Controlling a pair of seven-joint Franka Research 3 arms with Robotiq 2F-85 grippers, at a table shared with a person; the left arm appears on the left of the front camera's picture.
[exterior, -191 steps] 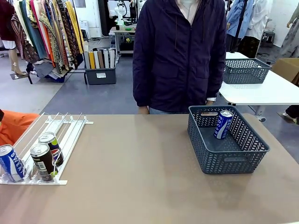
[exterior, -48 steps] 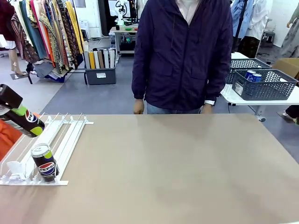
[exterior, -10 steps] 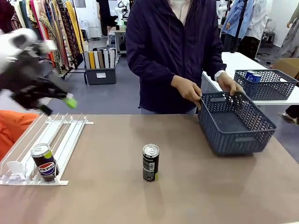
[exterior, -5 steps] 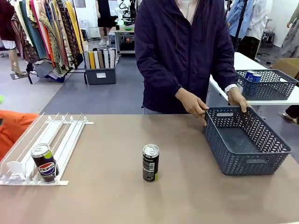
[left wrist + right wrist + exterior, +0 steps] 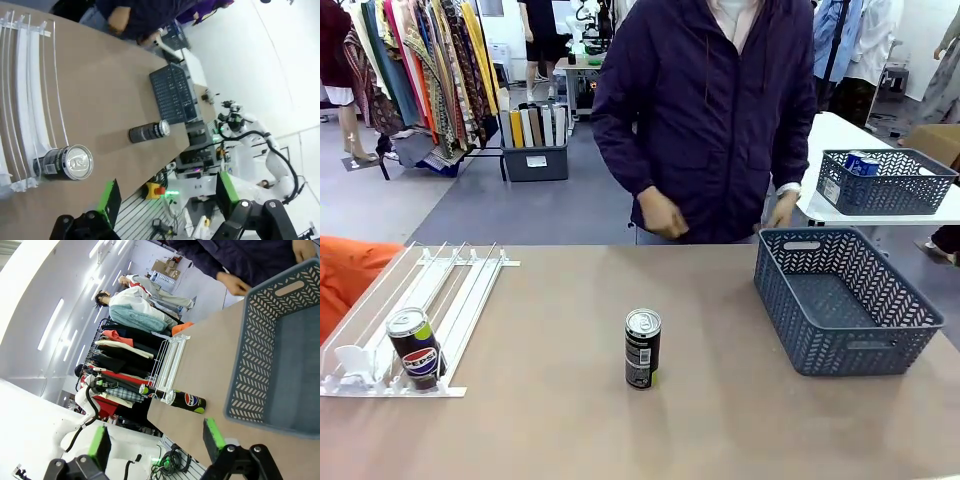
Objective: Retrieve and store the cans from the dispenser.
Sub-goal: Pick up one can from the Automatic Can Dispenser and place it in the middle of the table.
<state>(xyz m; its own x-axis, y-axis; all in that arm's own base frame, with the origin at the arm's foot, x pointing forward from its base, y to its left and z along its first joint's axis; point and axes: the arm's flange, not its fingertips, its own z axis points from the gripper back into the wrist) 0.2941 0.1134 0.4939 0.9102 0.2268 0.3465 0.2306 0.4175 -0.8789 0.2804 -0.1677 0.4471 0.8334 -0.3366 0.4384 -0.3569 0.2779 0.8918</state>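
Left gripper point(image 5: 167, 195): fingers spread, empty. Pepsi can point(image 5: 65, 162) sits in the dispenser point(image 5: 25, 75) beyond one finger, another ahead between them. Right gripper point(image 5: 156, 440): fingers spread, basket point(image 5: 250, 365) beyond one.

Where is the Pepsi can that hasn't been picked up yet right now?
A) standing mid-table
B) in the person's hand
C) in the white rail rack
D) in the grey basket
C: the Pepsi can stands at the near end of the dispenser; the one standing mid-table is a different Pepsi can.
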